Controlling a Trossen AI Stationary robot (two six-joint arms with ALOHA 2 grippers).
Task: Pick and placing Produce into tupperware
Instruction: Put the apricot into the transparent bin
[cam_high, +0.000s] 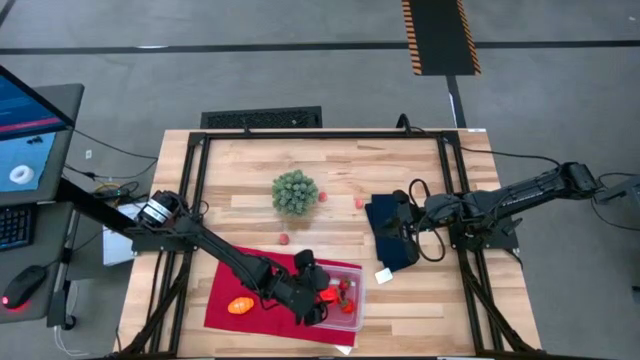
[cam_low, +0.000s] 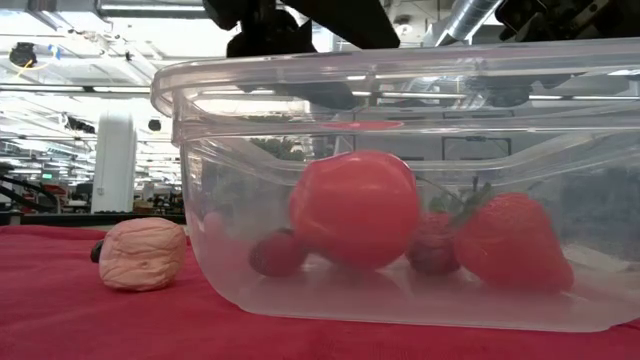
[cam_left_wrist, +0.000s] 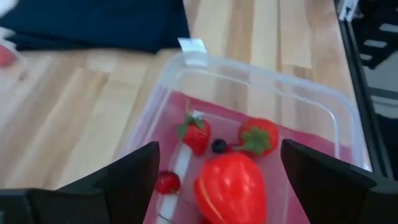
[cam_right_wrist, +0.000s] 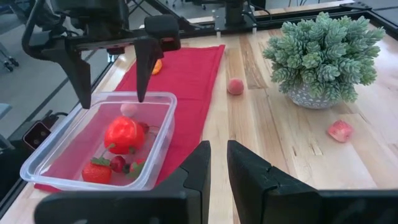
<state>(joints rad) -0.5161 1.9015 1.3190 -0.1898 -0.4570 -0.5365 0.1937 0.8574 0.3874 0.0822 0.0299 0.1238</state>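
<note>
Above the tupperware, my left gripper hangs with its fingers spread wide and nothing between them. That container sits on the red cloth at the near edge of the table, its far corner just beside the dark blue cloth.

Contents noted: one large red fruit under my open fingers, two strawberries with green caps, a small red berry and a dark blueberry. From table height, the large fruit rests on the container floor, with a strawberry beside it.

Outside the container: an orange oval piece on the cloth, well apart from the rim; a pale pink wrinkled piece on the cloth just beside the container wall; a small red piece on bare wood off the cloth's far edge; another farther out, near the green bushy ball.

My right gripper rests over the dark blue cloth, fingers nearly together, holding nothing.
</note>
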